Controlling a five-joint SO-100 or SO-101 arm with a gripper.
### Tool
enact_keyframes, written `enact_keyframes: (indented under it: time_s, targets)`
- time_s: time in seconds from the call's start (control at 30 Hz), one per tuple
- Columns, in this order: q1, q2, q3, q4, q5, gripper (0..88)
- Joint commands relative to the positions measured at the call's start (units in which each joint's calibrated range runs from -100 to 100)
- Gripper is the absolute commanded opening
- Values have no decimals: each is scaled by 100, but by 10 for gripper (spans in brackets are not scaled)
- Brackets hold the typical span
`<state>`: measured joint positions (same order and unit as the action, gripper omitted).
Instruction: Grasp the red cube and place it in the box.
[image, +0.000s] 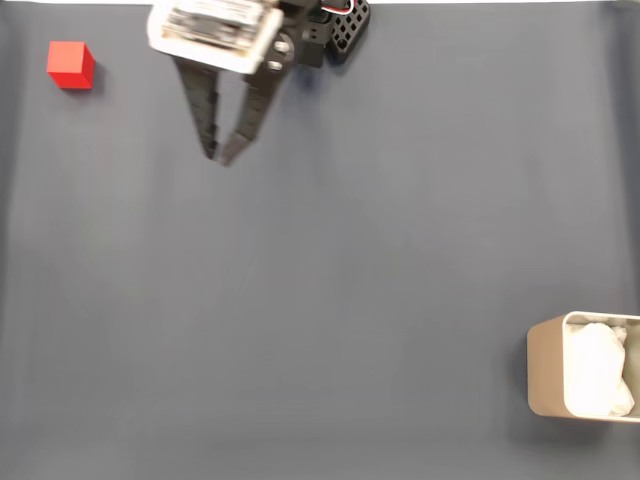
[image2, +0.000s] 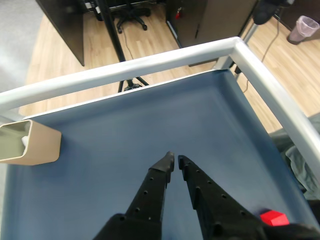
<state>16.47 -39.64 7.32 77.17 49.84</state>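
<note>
The red cube (image: 70, 64) sits on the blue desk (image: 350, 300) in the top left corner of the fixed view, well apart from the gripper (image: 217, 155). The box (image: 583, 378) stands far away at the lower right edge. The 2 fingers (image2: 159, 180) are almost together, with only a narrow gap at the tips, and hold nothing. I think the cube is light and stiff, with flat, maybe a little smooth faces. The best hold seems to be on 2 opposite faces, near their middle, after the fingers open wider.
</note>
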Motion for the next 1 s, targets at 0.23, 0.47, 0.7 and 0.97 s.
enact_keyframes:
  time_s: [0.23,0.47,0.7,0.97]
  targets:
    - [1109,22,-249,218,-122,0]
    - [1663,-4,-249,308,-137,0]
    - [2160,4,-249,349,-156,0]
    - [2572,30,-203,349,-205,0]
